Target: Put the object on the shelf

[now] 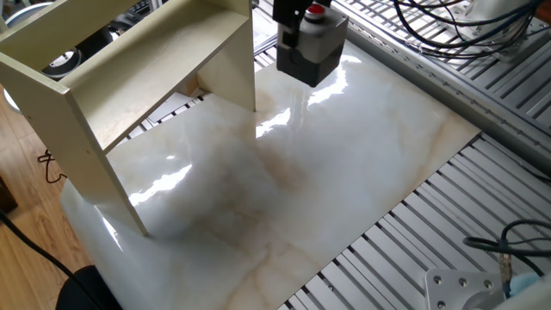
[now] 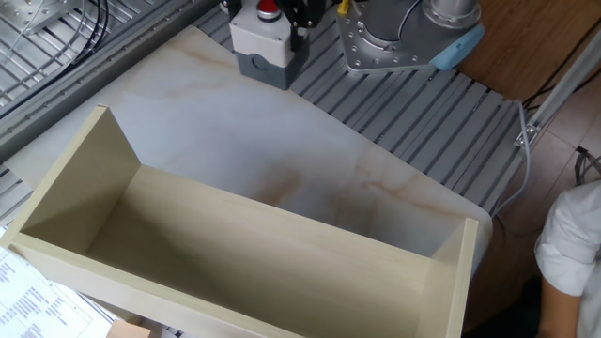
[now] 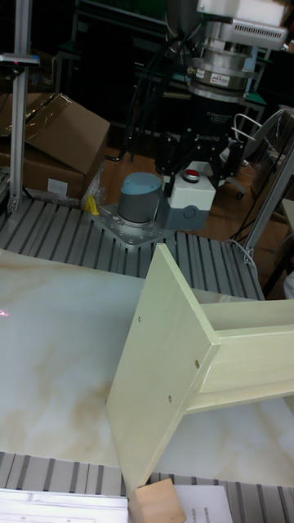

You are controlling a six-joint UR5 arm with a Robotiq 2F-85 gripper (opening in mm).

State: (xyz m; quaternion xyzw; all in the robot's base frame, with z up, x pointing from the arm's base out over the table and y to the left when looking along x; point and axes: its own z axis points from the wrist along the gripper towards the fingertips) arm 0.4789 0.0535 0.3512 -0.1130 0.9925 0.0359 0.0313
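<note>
The object (image 1: 313, 50) is a grey box with a light top and a red button. It hangs in the air above the far side of the marble table, close to the shelf's upright side panel. My gripper (image 1: 303, 21) is shut on the object's upper part. In the other fixed view the object (image 2: 267, 45) and gripper (image 2: 285, 13) are at the top edge. The cream shelf (image 1: 129, 82) stands at the left, and in the other fixed view the shelf (image 2: 235, 249) fills the foreground. The tall fixed view shows the object (image 3: 189, 201) held by the gripper (image 3: 193, 173) behind the shelf (image 3: 163, 351).
The robot base (image 2: 404, 42) with its blue cap stands on aluminium slats right of the object. Cables (image 1: 456, 30) lie over the slats at the back right. A person's sleeve (image 2: 573, 253) shows at the right edge. Cardboard boxes (image 3: 49, 139) sit beyond the table.
</note>
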